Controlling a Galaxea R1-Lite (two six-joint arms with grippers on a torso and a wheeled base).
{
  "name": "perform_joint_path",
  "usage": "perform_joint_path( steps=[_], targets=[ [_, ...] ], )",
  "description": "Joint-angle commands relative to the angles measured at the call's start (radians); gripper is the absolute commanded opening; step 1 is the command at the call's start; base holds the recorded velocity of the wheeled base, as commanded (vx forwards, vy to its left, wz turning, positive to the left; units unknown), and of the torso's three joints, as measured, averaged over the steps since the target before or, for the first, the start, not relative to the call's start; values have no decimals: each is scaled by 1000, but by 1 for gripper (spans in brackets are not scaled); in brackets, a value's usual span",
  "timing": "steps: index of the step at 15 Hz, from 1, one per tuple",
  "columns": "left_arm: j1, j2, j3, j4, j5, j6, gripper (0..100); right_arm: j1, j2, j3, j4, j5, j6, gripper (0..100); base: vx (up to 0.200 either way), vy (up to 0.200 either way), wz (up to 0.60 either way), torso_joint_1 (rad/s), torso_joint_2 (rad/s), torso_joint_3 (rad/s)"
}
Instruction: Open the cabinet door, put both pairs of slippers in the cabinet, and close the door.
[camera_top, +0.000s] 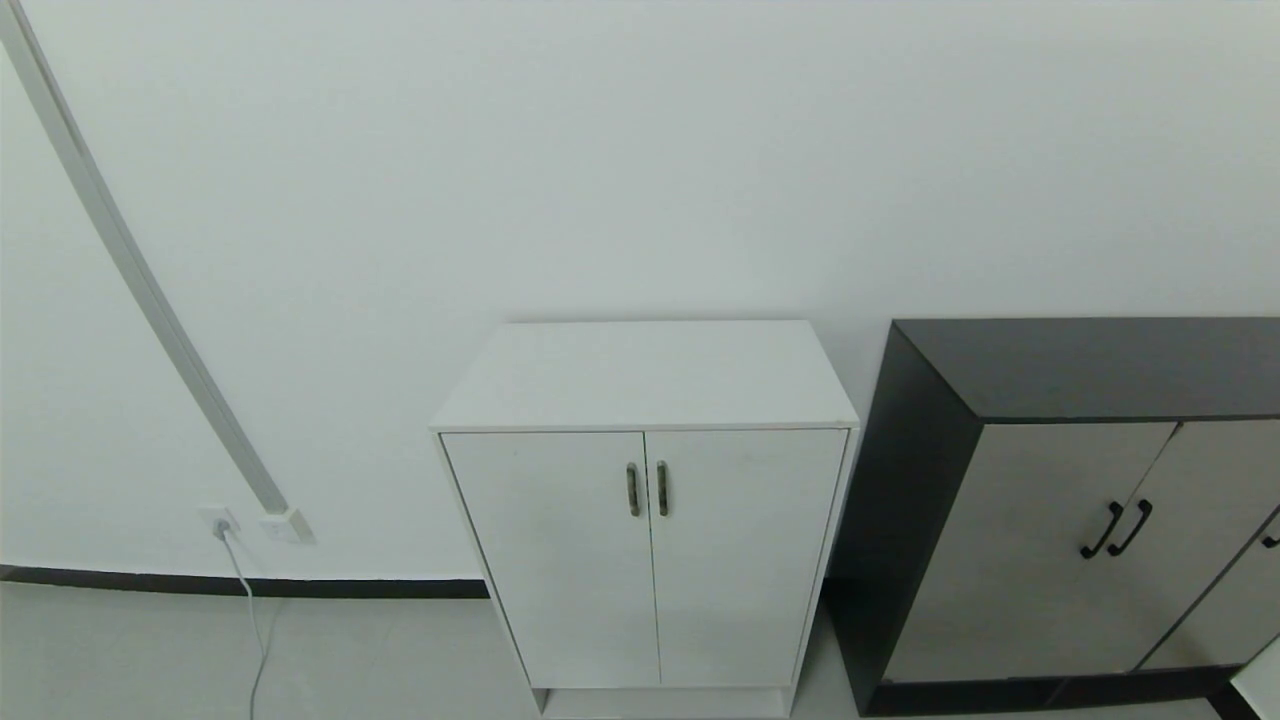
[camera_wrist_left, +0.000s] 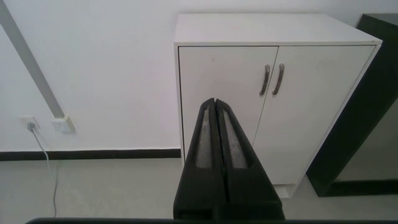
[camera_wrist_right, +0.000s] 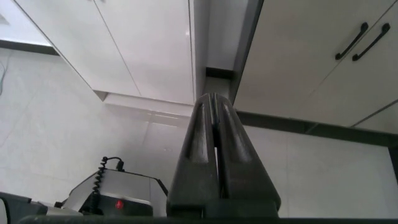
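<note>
No legible text, label, brand, number or sign found. Checked: the white cabinet (camera_top: 560, 560), its doors and top plain; the black cabinet (camera_top: 1040, 560) just beside it; the wall socket (camera_top: 218, 522) near the white cabinet.

- A plain white wall (camera_top: 400, 200) closes the far side, with a dark skirting strip (camera_top: 120, 579) at its foot.
- On the left, a pale conduit (camera_top: 140, 262) slants down to a socket (camera_top: 218, 522).
- A white cable (camera_top: 262, 645) drops from there to the grey floor (camera_top: 120, 650).
- A black cabinet (camera_top: 920, 500) with grey doors stands on the right.
</note>
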Motion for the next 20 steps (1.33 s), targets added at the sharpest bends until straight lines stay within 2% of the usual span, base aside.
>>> perform_joint_path(
  steps=[1, 7, 10, 18, 20],
  targets=[
    [0, 1, 0, 0, 0, 0, 0, 2, -1, 8, 1, 1, 0, 0, 0, 0, 0, 0, 0, 0],
    [0, 1, 0, 0, 0, -2, 0, 28, -46, 25, 44, -4, 27, 0, 0, 0, 0, 0, 0, 0],
    [0, 1, 0, 0, 2, 0, 0, 27, -140, 25, 44, -9, 30, 0, 0, 0, 0, 0, 0, 0],
    [0, 1, 0, 0, 2, -2, 0, -18, -373, 25, 44, -19, 47, 0, 0, 0, 0, 0, 0, 0],
    [0, 1, 0, 0, 0, -2, 0, -19, -373, 26, 41, -52, 67, 0, 0, 0, 0, 0, 0, 0]
  ],
)
